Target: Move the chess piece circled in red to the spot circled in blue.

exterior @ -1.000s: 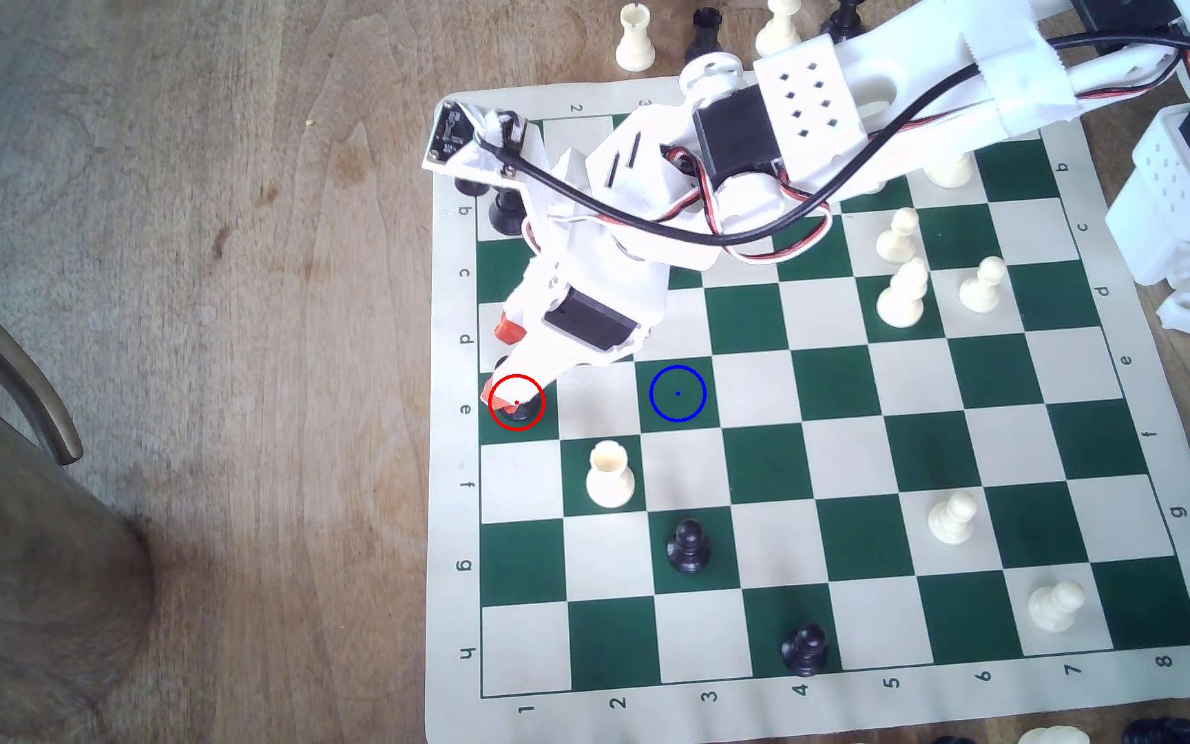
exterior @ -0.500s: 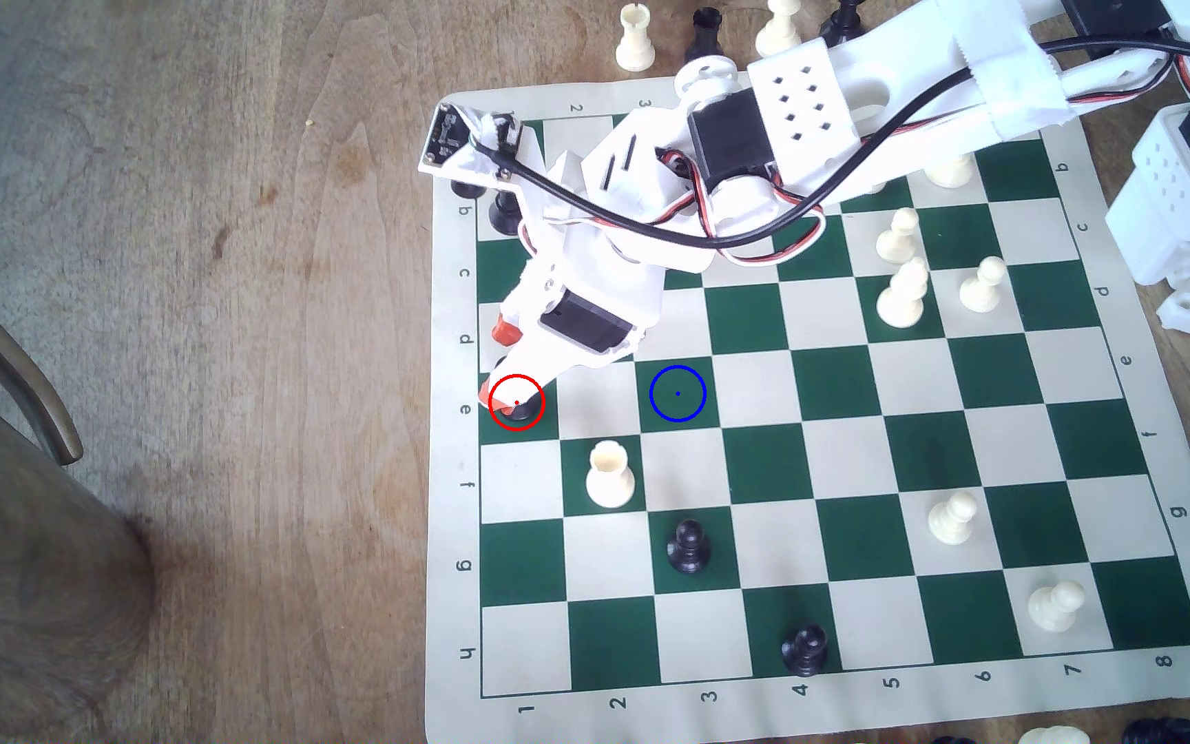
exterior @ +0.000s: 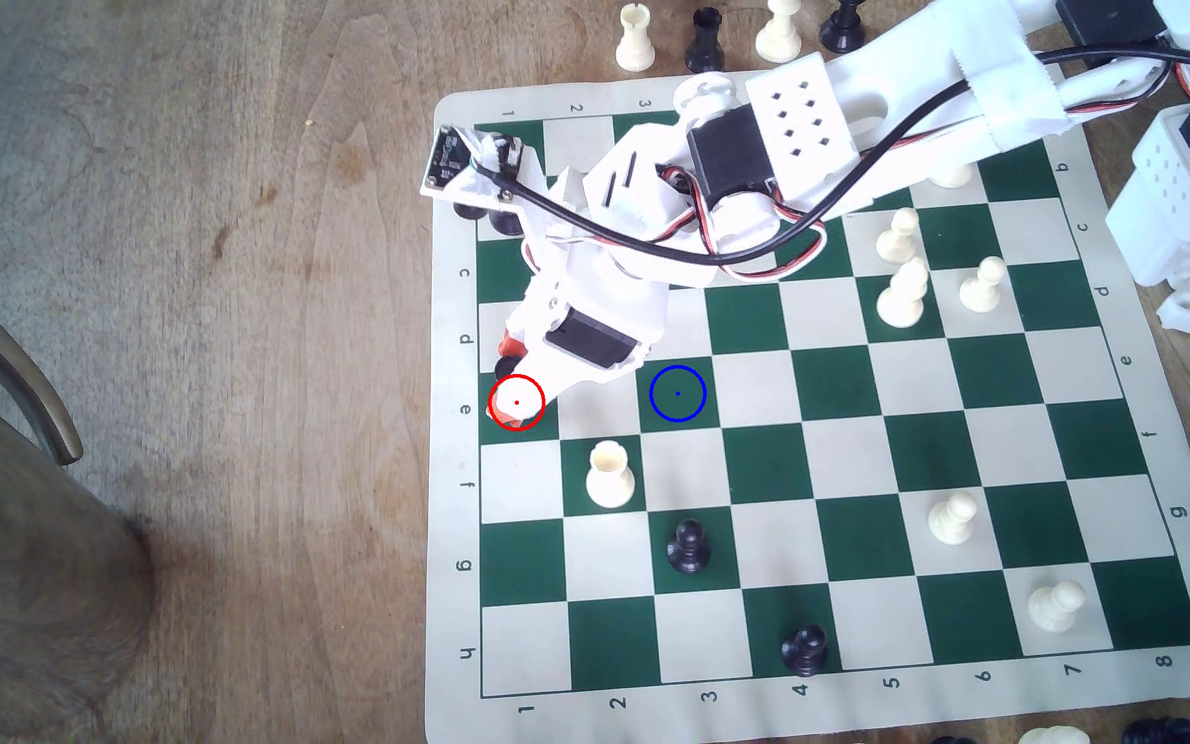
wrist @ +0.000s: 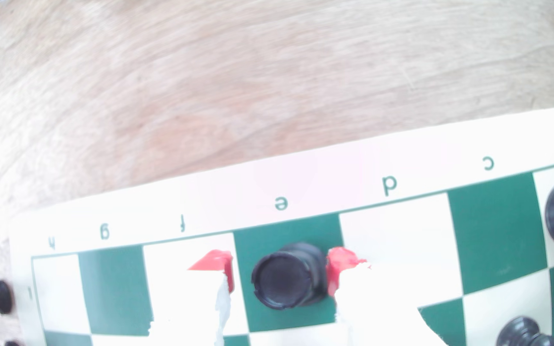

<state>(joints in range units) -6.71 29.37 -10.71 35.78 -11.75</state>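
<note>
Reaching across the green-and-cream chessboard (exterior: 935,458), the white arm lowers its gripper (wrist: 280,271) over the black rook (wrist: 287,276) on the red-ringed square at the board's left edge in the exterior view. Red-tipped fingers (wrist: 335,269) straddle it, apart (one touching). Next: close, lift, carry right to the blue-ringed square (exterior: 678,393).

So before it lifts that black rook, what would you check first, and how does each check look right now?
1. Rook between the gripper fingers: ok.
2. Both red pads touching the rook: not ok; one pad touches, the other shows a gap.
3. Rook upright on its green e-row square: ok.
4. Blue-ringed square free: ok.
5. Path across the one light square between them free of pieces: ok.
6. White rook out of the way: ok, a row aside.
</note>
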